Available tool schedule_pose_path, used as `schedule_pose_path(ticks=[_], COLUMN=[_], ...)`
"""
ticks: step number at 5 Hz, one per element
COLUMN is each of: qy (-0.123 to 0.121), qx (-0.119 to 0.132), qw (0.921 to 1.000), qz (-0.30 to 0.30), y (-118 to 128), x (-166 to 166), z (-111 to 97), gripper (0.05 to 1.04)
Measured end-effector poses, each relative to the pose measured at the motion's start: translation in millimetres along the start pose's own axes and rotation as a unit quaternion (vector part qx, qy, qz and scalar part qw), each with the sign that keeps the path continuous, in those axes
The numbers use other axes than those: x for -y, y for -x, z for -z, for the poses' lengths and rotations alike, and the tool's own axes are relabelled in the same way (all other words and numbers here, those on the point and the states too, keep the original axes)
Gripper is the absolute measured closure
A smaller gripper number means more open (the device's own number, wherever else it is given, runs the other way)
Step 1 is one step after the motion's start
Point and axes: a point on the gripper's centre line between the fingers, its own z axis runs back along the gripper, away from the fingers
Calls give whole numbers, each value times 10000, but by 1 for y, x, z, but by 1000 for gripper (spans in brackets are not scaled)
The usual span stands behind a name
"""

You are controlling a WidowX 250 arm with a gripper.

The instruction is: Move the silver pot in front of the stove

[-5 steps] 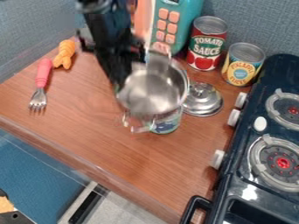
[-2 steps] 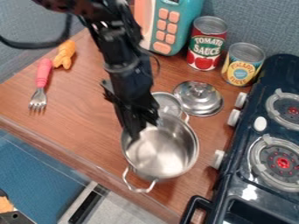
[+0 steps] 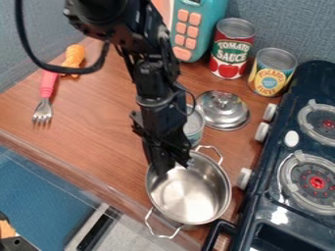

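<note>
Because the job calls for placement before the stove (image 3: 280,215), the silver pot (image 3: 186,196) is carried to its knob side, at the near corner of the surface (image 3: 85,135). Claw (image 3: 168,169): narrow, apparently holding the pot by its far-left rim, a grip that presumably leaves both wire handles free and the mouth upward. Base of pot: whether resting or slightly raised, cannot tell. Step in hand, as judged: final positioning, then lowering if needed, and release. Edges: the pot's near side overhangs the surface's front edge in view, so a set-down further in seems safer. Right side: front knob (image 3: 244,178) and black oven handle (image 3: 220,229) close by, both liable to catch the rim. Behind: pale can (image 3: 194,128), partly hidden by the arm, and metal lid (image 3: 224,111), limiting backward travel. Open room: bare wood to the left, suitable for small corrections; upward withdrawal probably the cleanest exit.
</note>
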Motion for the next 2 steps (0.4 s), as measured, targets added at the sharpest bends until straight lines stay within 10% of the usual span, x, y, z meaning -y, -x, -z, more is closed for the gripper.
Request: schedule_pose_path(ticks=[2], qy=[-67], qx=[-124], qw=[9998], qz=[-148], y=[1], x=[0], z=[-2], gripper=[528])
